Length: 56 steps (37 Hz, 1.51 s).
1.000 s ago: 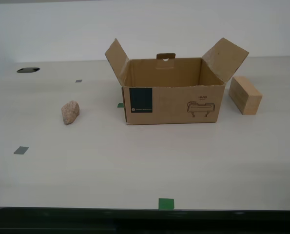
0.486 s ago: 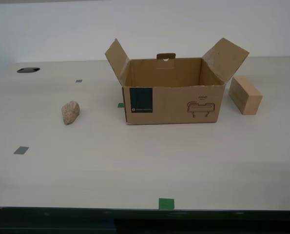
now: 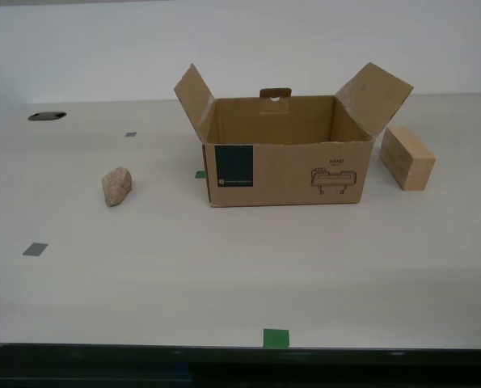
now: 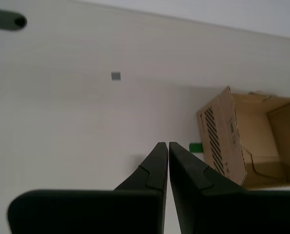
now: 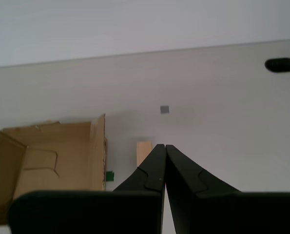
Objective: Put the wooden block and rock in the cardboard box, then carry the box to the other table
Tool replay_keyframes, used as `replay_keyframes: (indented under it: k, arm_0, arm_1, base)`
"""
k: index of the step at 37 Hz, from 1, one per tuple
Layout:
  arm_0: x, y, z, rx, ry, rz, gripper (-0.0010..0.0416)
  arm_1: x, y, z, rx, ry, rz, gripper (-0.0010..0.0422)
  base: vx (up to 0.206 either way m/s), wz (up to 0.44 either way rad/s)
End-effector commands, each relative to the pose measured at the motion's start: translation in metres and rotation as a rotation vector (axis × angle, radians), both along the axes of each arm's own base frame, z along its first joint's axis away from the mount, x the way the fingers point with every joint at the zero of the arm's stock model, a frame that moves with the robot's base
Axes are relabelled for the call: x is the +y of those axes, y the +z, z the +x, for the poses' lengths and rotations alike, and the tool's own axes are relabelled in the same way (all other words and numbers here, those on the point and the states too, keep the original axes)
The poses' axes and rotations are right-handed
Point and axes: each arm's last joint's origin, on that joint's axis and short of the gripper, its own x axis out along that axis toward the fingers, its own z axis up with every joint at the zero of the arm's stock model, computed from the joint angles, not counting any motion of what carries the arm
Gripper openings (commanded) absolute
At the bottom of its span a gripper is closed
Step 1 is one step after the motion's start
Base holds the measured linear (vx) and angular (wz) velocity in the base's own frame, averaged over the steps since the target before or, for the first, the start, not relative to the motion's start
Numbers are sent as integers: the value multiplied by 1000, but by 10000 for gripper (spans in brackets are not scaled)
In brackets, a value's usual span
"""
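The cardboard box (image 3: pixel 287 166) stands open in the middle of the table, flaps up, teal label and "HAND" drawing facing the camera. The wooden block (image 3: pixel 407 158) lies just off the box's side at the exterior view's right. The rock (image 3: pixel 116 186) rests apart from it at the exterior view's left. Neither arm shows in the exterior view. My first gripper (image 5: pixel 164 146) is shut and empty, high above the table, with the wooden block (image 5: pixel 143 152) just beyond its tips and the box (image 5: pixel 47 156) beside it. My second gripper (image 4: pixel 168 144) is shut and empty above the table beside the box (image 4: pixel 247 141); the rock is hidden there.
Green and grey tape squares (image 3: pixel 276 338) dot the white table top. A dark oval hole (image 3: pixel 47 116) sits at the far side at the exterior view's left. The table's front edge (image 3: pixel 240 349) runs along the bottom of the exterior view. A plain wall stands behind.
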Motion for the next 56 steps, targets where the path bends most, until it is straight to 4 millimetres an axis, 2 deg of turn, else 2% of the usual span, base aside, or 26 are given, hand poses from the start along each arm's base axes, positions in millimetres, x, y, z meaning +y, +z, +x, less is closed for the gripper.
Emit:
replay_keyframes:
  k: [1,8,16,26,37,42,56]
  arm_0:
    - [0,1,1,69,-3,2,0]
    - [0,6,6,189,-2,1,0]
    - [0,21,14,209,-1,0,-1]
    - [0,35,27,254,8,-9,-1]
    - [1,22,47,462,20,-18,0]
    - [1,16,55,482,21,-18,0]
    - [1,15,56,472,21,-18,0]
  arm_1:
    - [-3,-1,6,58,-34,13,0]
    - [-11,-1,13,97,-73,23,0]
    - [-20,-2,14,169,-107,27,0]
    - [-22,-5,14,340,-113,43,0]
    - [-23,-7,17,381,-109,48,0]
    - [-23,-7,15,397,-109,49,0]
    - [-23,-5,18,358,-109,46,0]
  base:
    - [0,0]
    - [0,0]
    - [0,0]
    - [0,0]
    - [0,0]
    - [0,0]
    - [0,0]
